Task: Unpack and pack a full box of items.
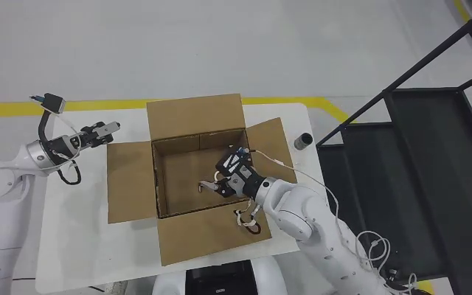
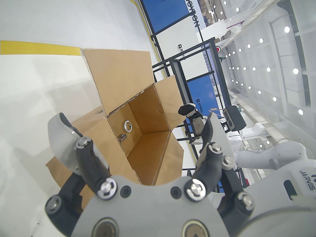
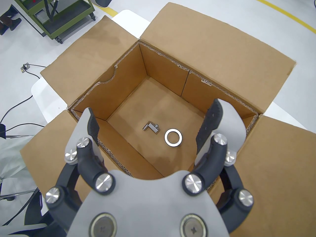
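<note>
Desk (image 1: 81, 221): white, carries one cardboard box (image 1: 195, 116) about at its middle. The box is upright with the top open and all four flaps folded outward. The far flap tilts up; the other three lie roughly level. The flaps on the far and near sides reach close to the desk edges.

Right tool (image 3: 153, 110): hangs over the box opening, toward its near right corner, pointing nearly level across the box. Its fingers are spread wide with nothing between them, and it touches neither the walls nor the contents.

Left tool (image 1: 110, 130): outside the box, above the far left part of the desk, just beyond the left flap. It is turned toward the box. Its fingers are also wide apart and hold nothing.

Cylinder (image 1: 301, 140): small and dark, standing on the desk near the far right edge, just off the corner of the right flap.

Box contents, both on the floor of the box:
- bracket (image 3: 151, 127) — small angled metal piece, lying near the middle of the floor.
- ring (image 3: 173, 137) — flat metal ring, lying flat just beside the bracket with a narrow gap between them.

Both pieces sit clear of the box walls, below the right tool.
</note>
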{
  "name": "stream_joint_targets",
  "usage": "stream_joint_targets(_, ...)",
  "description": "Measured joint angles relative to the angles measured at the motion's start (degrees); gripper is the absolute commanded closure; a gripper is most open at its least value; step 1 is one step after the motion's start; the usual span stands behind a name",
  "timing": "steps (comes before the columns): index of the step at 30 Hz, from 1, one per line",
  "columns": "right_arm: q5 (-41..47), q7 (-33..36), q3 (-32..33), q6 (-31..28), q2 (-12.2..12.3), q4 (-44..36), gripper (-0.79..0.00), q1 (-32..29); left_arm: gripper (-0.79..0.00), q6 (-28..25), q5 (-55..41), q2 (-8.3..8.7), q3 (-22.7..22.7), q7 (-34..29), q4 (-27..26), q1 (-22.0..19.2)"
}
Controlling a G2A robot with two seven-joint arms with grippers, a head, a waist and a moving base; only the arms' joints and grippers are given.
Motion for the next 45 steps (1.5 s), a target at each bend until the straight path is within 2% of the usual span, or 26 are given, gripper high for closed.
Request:
stream_joint_targets(20, 0.1, 0.0, -0.1, 0.0, 0.0, 0.1, -0.785, 0.0, -0.785, 0.0, 0.0, 0.00, 0.0, 0.0, 0.0, 0.0)
stream_joint_targets(22, 2.2, 2.2, -1.0, -0.2, -0.2, 2.1, -0.785, 0.9, -0.785, 0.0, 0.0, 0.00, 0.0, 0.0, 0.0, 0.0)
stream_joint_targets(27, 10.6, 16.0, -5.1, 8.0, -1.8, 10.5, -0.785, 9.8, -0.785, 0.0, 0.0, 0.00, 0.0, 0.0, 0.0, 0.0)
stream_joint_targets(32, 14.5, 18.2, -8.1, 11.6, -3.0, 15.2, -0.785, 16.3, -0.785, 0.0, 0.0, 0.00, 0.0, 0.0, 0.0, 0.0)
stream_joint_targets(37, 15.6, 27.1, -13.0, 14.7, -4.6, 21.0, -0.785, 24.5, -0.785, 0.0, 0.0, 0.00, 0.0, 0.0, 0.0, 0.0)
stream_joint_targets(42, 17.2, 32.9, -18.4, 17.0, -6.9, 29.8, -0.785, 33.7, -0.785, 0.0, 0.0, 0.00, 0.0, 0.0, 0.0, 0.0)
stream_joint_targets(45, 17.5, 33.3, -18.8, 17.0, -7.1, 30.7, -0.785, 34.5, -0.785, 0.0, 0.0, 0.00, 0.0, 0.0, 0.0, 0.0)
